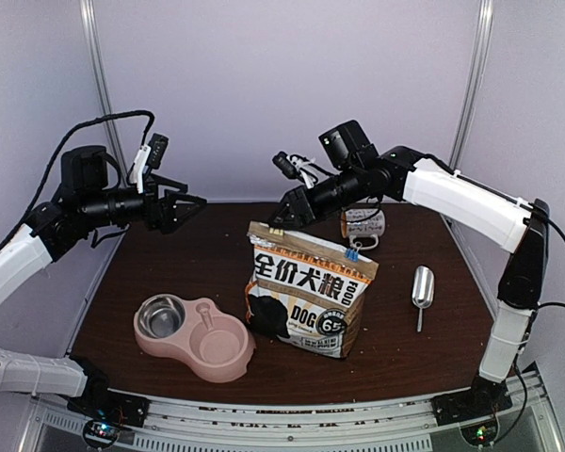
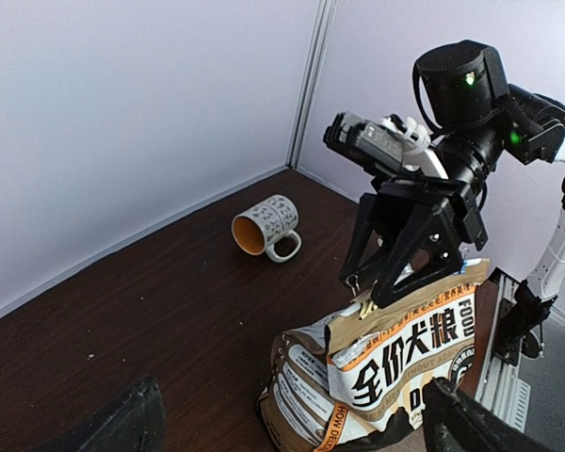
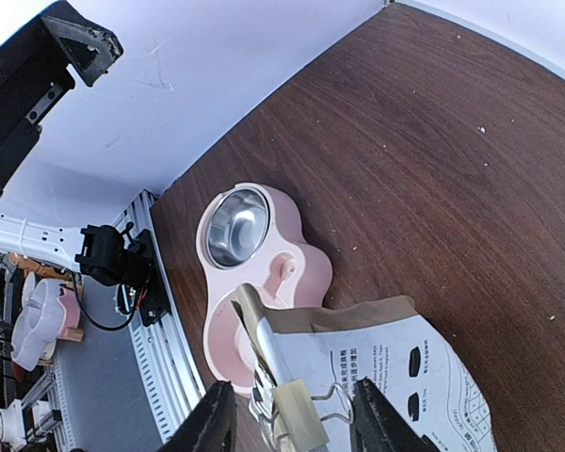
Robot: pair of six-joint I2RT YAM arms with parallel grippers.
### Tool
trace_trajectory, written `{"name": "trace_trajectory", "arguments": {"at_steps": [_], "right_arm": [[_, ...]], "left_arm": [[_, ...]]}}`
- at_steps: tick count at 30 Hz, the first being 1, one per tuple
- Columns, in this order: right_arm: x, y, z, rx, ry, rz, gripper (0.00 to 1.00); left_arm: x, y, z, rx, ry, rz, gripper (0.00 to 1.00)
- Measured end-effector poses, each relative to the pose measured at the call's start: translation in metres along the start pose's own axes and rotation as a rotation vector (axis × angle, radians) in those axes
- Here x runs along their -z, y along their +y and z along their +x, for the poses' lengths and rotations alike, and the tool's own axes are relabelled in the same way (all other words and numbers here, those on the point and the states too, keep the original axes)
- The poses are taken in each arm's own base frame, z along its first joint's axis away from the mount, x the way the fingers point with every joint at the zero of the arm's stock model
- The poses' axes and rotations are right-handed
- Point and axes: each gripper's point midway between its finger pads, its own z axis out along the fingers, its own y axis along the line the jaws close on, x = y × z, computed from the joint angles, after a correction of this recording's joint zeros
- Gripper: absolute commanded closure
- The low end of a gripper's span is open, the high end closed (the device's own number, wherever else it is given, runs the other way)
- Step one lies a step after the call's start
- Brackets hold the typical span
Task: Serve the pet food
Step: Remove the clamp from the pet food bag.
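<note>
Pet food itself can't be seen, so the kibble is presumably sealed up inside the bag.

Nearest the arm bases is a pink plastic double bowl (image 1: 217,347) with a shiny steel insert (image 1: 160,315) in its left cup. The right cup is bare pink. It sits on the dark brown wood-grain worktop (image 1: 169,264).

Just right of the bowl, and close enough that I can't tell if they touch, stands the kraft-brown dog-food bag with black-and-white lettering (image 1: 306,297). It's upright, with the top folded over. A silver metal scoop (image 1: 422,287) lies flat well off to the bag's right, handle toward the near edge.

The right claw (image 3: 292,414) is down at the left corner of the bag's folded top. In the wrist view its two fingers (image 3: 217,419) sit on either side of a small wire-handled binder clip (image 3: 301,410) that's clamped on the fold. They're only partly spread and very close to the clip. Whether the pads actually press it, I honestly can't tell.

The left claw (image 1: 193,209) hangs in the air over the far left of the worktop, spread wide and holding nothing, well apart from the bag.

Farther back, a white patterned mug (image 2: 264,226) lies on its side near the rear wall.
</note>
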Motion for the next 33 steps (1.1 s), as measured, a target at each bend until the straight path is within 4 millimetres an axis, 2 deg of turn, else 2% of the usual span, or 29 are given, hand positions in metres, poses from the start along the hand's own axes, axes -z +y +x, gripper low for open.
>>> {"name": "trace_trajectory", "arguments": {"at_steps": [5,10,16,21,27,33], "right_arm": [[0.0,0.0,0.0,0.001,-0.001,0.0,0.65],[0.001,-0.002,-0.002,0.003,-0.006,0.005,0.81],[0.002,-0.002,-0.004,0.023,-0.031,0.005,0.88],[0.008,0.0,-0.005,0.037,-0.063,0.014,0.89],[0.027,-0.002,-0.017,0.039,-0.135,0.034,0.89],[0.074,-0.013,-0.039,0.043,-0.261,0.102,0.89]], "left_arm": [[0.0,0.0,0.0,0.0,0.0,0.0,0.02],[0.0,0.0,0.0,0.0,0.001,0.001,0.02],[-0.001,0.001,0.001,0.003,0.005,0.001,0.02],[-0.002,0.001,0.002,0.004,0.007,0.004,0.02],[-0.004,0.001,0.004,0.007,0.013,0.005,0.02],[-0.005,0.002,0.005,0.009,0.016,0.005,0.02]]}}
